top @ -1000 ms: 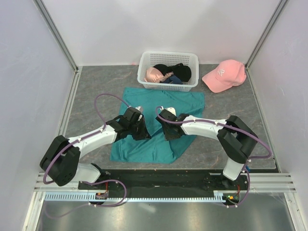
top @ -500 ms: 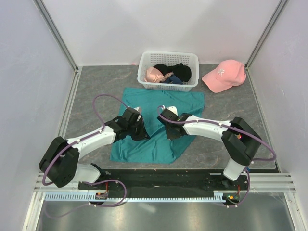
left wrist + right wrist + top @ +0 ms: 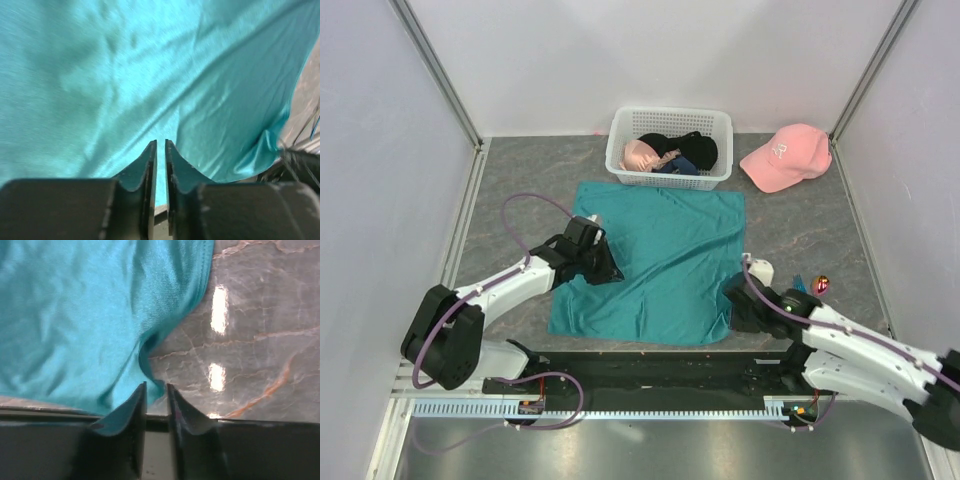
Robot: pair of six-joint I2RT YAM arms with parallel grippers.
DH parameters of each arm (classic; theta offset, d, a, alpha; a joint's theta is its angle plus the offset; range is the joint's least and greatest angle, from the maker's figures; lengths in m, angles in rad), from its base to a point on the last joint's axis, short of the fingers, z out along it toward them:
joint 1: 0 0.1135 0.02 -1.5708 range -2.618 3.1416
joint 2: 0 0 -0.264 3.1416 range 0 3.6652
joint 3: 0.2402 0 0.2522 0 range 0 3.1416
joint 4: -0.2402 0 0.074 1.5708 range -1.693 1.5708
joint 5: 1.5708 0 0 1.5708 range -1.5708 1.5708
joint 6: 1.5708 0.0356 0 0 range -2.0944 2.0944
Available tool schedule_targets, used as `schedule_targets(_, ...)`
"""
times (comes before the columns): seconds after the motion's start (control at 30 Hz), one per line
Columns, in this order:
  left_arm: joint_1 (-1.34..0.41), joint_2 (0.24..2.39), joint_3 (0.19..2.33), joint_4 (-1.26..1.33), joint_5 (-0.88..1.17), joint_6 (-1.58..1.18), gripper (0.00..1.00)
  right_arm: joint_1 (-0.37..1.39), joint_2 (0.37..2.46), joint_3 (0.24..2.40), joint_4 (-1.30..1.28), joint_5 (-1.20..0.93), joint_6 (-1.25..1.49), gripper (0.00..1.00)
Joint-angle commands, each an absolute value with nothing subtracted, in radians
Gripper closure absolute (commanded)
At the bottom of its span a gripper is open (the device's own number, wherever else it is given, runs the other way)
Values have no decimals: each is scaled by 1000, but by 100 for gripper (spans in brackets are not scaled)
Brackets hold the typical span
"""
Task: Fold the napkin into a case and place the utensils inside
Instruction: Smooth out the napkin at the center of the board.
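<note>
Teal napkin (image 3: 660,255) is back out flat, so folding starts over. Left end effector (image 3: 160,143) and right end effector (image 3: 156,385) are each nearly pressed together, but I can't tell if they're gripping cloth.

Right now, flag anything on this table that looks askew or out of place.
The plain teal-green cloth napkin lies mostly flat, but its near right corner is puckered beside the right gripper. The small blue and red plastic utensils lie on the bare table, right of it. Nothing looks spilled or damaged.
</note>
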State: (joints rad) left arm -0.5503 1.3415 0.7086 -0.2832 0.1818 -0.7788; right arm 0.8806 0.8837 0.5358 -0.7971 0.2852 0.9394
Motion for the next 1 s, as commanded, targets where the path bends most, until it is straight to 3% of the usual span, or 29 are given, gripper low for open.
schedule_targets(0.0, -497, 1327, 756, -301, 175, -723, 71, 881, 768, 570, -831, 325, 1051, 40)
schedule_targets(0.03, -476, 1330, 759, -301, 187, -718, 67, 879, 781, 615, -842, 343, 1030, 18)
schedule_targets(0.13, -439, 1362, 787, -319, 201, -698, 65, 824, 891, 717, -862, 429, 930, 2)
schedule_targets(0.37, -400, 1477, 801, -321, 156, -677, 64, 510, 1197, 848, -550, 321, 566, 8)
schedule_targets(0.67, -374, 1463, 663, -253, 127, -770, 64, 442, 1630, 1135, -377, 273, 434, 20)
schedule_targets(0.8, -377, 1418, 615, -236, 166, -785, 64, 439, 1695, 1203, -454, 232, 474, 31)
schedule_targets(0.97, -384, 1272, 601, -288, 161, -773, 54, 437, 1559, 1065, -630, 184, 590, 26)
